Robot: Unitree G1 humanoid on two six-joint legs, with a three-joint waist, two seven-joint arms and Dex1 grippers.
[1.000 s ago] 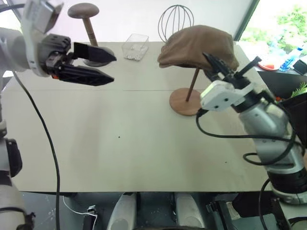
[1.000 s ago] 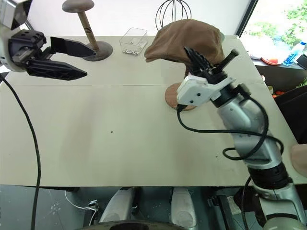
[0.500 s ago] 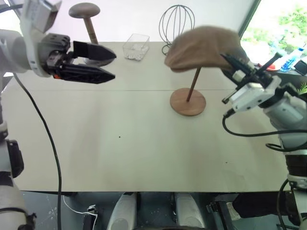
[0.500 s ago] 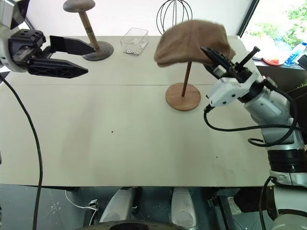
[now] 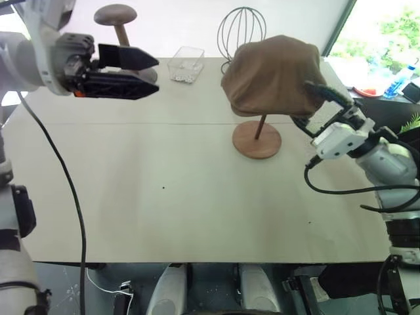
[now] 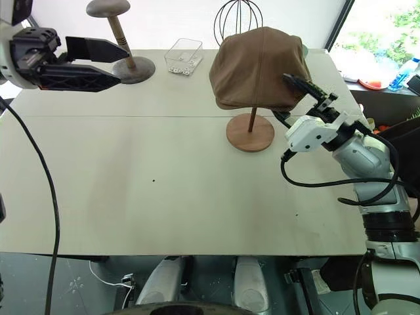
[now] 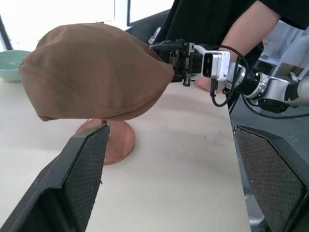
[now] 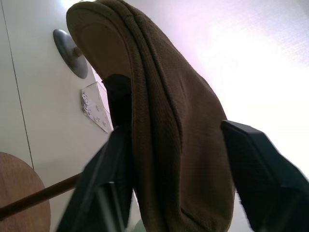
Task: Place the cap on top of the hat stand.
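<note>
One cap [image 6: 260, 67] draped over hat stand [image 6: 250, 132]

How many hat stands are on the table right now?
3: the hat stand under the cap, right of centre; a shorter dark wooden stand at the far left; a black wire head-shaped stand behind the cap.

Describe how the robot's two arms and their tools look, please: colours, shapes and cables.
Both arms are silver-grey metal tubes with black joints. The left tool has two long, black, wedge-shaped fingers. The right tool sits on a white boxy wrist housing. A black cable loops along the right forearm; another hangs from the left arm.
</note>
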